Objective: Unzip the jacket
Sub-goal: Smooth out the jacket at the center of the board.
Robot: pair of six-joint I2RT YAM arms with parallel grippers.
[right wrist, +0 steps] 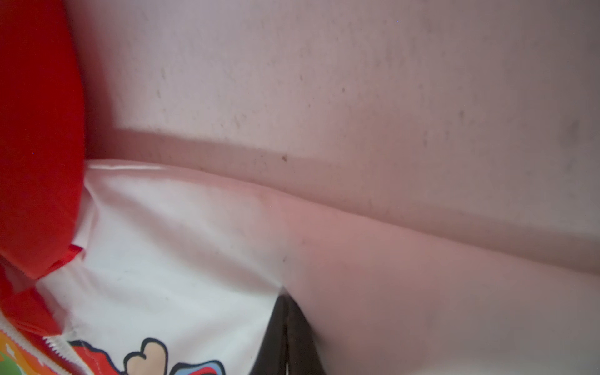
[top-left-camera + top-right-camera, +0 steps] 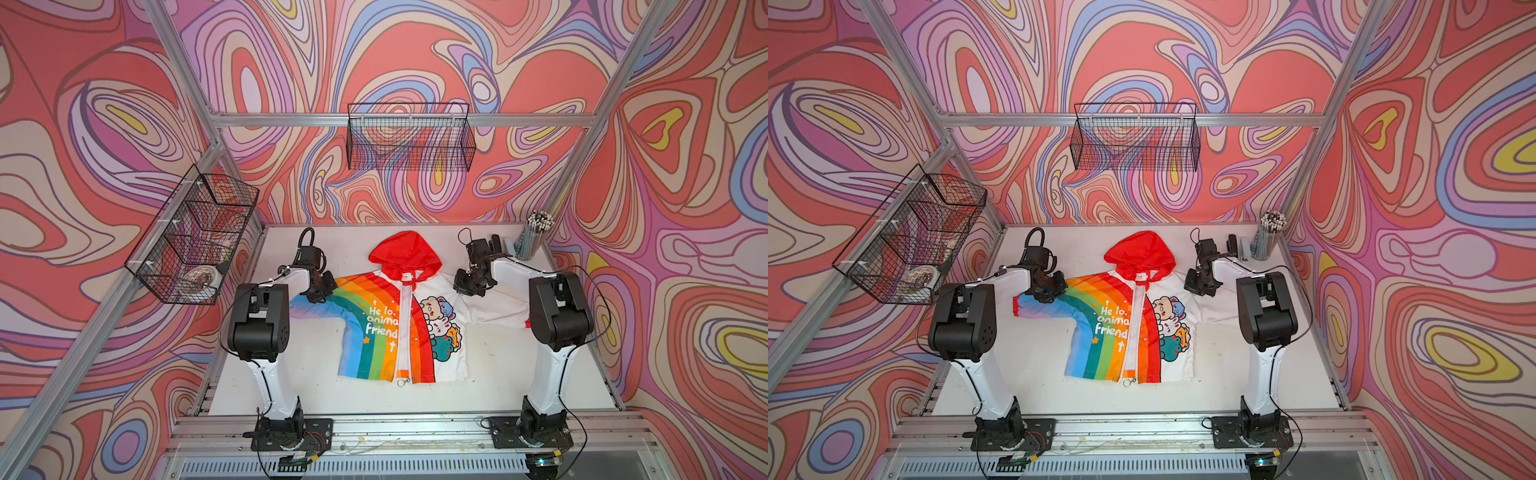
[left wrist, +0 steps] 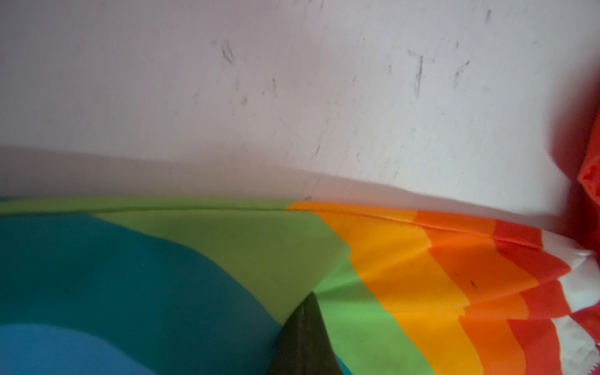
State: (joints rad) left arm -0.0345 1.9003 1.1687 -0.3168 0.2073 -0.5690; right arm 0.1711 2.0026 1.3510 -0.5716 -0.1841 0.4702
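Over the jacket point(image 2: 374, 332), arms bend down, left gripper point(image 2: 319, 297) and right gripper point(image 2: 464, 289) clamped on its shoulders; zipper pull point(image 2: 401, 382) at hem.

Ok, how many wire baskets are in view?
2. One wire basket hangs beside the left arm; the other hangs on the back rail. None appears hidden.

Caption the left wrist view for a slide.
Left gripper, shut, pinches the jacket at its rainbow shoulder, creases fanning from the tips.

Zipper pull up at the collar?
No, the ring pull lies at the hem of the jacket, the end away from its red hood.
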